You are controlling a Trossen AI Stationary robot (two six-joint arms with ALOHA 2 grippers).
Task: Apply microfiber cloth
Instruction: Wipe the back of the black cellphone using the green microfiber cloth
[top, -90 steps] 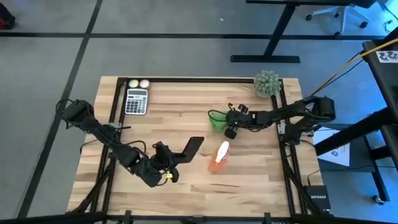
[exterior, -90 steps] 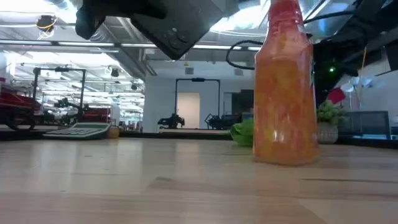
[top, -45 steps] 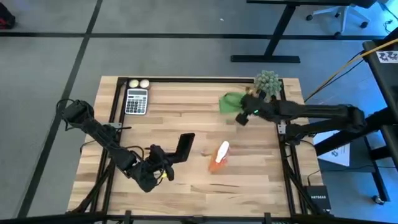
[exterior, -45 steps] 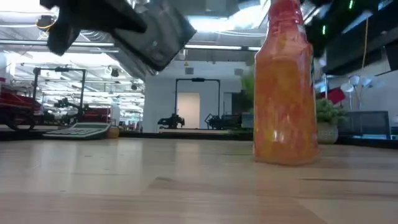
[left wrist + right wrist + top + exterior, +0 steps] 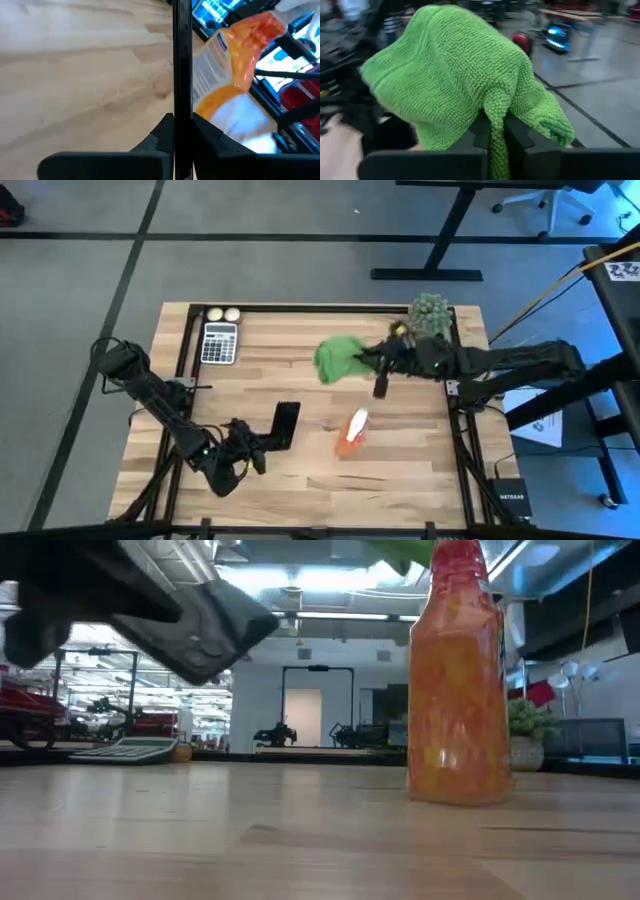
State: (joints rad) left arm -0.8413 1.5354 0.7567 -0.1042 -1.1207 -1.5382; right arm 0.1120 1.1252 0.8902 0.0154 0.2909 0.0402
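Item: bright green bunched microfiber cloth (image 5: pixel 340 358), pinched at one fold between the fingers of the right gripper (image 5: pixel 372 362) and carried clear of the light wooden slatted table (image 5: pixel 300 480), up-table and slightly left of the orange plastic spray bottle (image 5: pixel 351 432); the rest of the fabric hangs loose over the fingers in the right wrist view (image 5: pixel 455 75). Item: thin black rectangular phone (image 5: pixel 286 423), clamped edgewise in the left gripper (image 5: pixel 258 442), held raised just left of the bottle. Item: grey desk calculator (image 5: pixel 219 342), far left of the bottle; two pale balls (image 5: pixel 223 314) behind it; grey-green spiky ball plant (image 5: pixel 430 313), up-table and right of the bottle. Step judged in hand: bringing cloth to phone. To do it well, keep the phone steady and face-up-angled, lay the loose fabric flat on the screen, avoid brushing the bottle.
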